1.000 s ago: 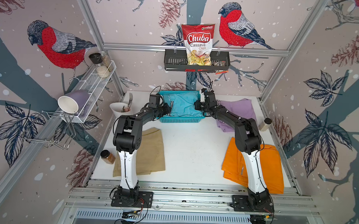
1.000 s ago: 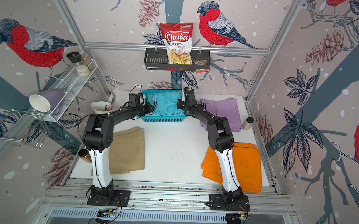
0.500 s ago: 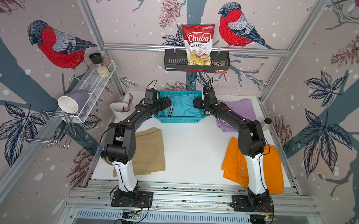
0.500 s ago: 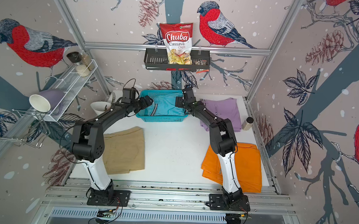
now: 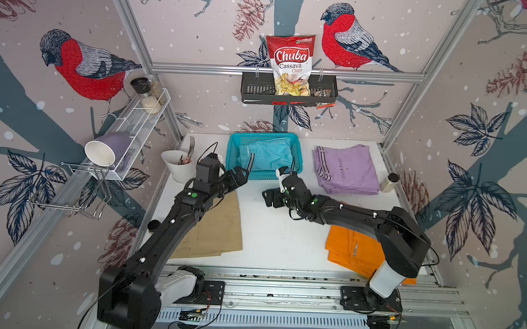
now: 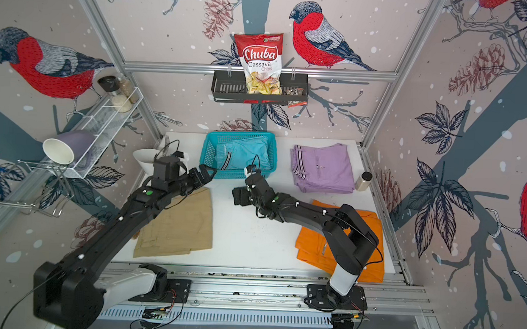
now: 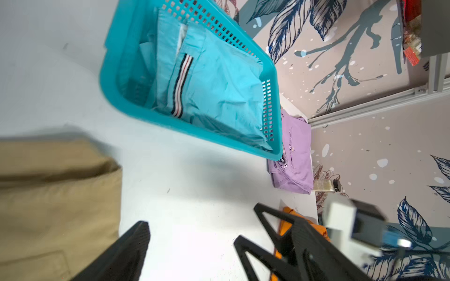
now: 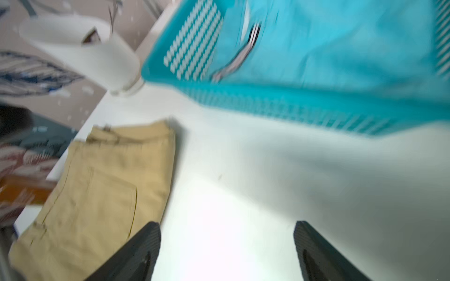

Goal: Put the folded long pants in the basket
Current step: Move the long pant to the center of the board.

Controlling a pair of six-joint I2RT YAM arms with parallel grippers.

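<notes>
Red bag point(image 5: 290, 64) marked "Chuba Cassava Chips", sky-blue pants point(image 5: 269, 154) in basket point(image 5: 232, 157)

left claw point(image 5: 243, 175): jaws apart, empty | right claw point(image 5: 266, 199): jaws apart, empty

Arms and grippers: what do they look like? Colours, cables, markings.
Same build on both. The left arm and right arm have boxy black links, a white lowest segment, a green dot near the wrist and small white dots along the links. Thin black cables loop at wrists and bases. The left gripper and right gripper carry black, finely ribbed fingers.
</notes>
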